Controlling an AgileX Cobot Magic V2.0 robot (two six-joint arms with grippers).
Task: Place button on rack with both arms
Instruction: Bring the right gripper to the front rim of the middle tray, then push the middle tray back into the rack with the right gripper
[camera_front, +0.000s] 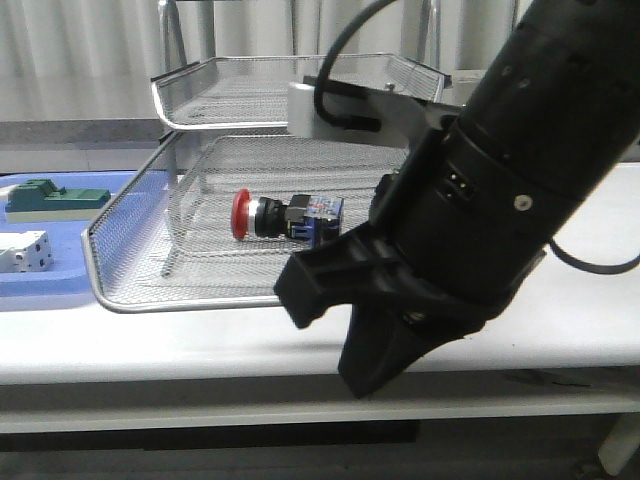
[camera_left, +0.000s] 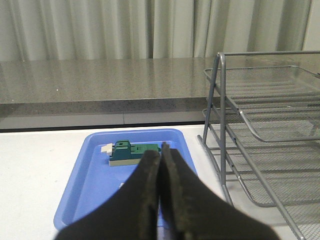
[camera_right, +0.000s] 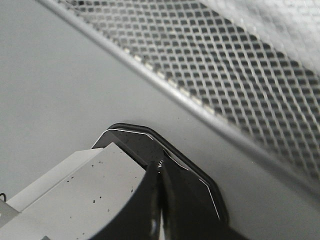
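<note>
The button (camera_front: 285, 216), with its red mushroom head, black collar and blue-black rear block, lies on its side in the lowest mesh tier of the silver rack (camera_front: 130, 300). The red head points left. My right arm fills the front view's right side, and its gripper (camera_front: 362, 380) hangs down past the table's front edge, below and right of the button. In the right wrist view the right gripper (camera_right: 159, 167) is shut and empty, with rack mesh (camera_right: 240, 75) above it. My left gripper (camera_left: 161, 150) is shut on nothing, in front of the blue tray, and the rack (camera_left: 260, 135) stands beside it.
A flat blue tray (camera_front: 60, 285) lies left of the rack and holds a green block (camera_front: 55, 198) and a white boxy part (camera_front: 22, 250). The left wrist view shows the same tray (camera_left: 90, 185) and green block (camera_left: 127, 151). Behind them runs a grey counter with curtains.
</note>
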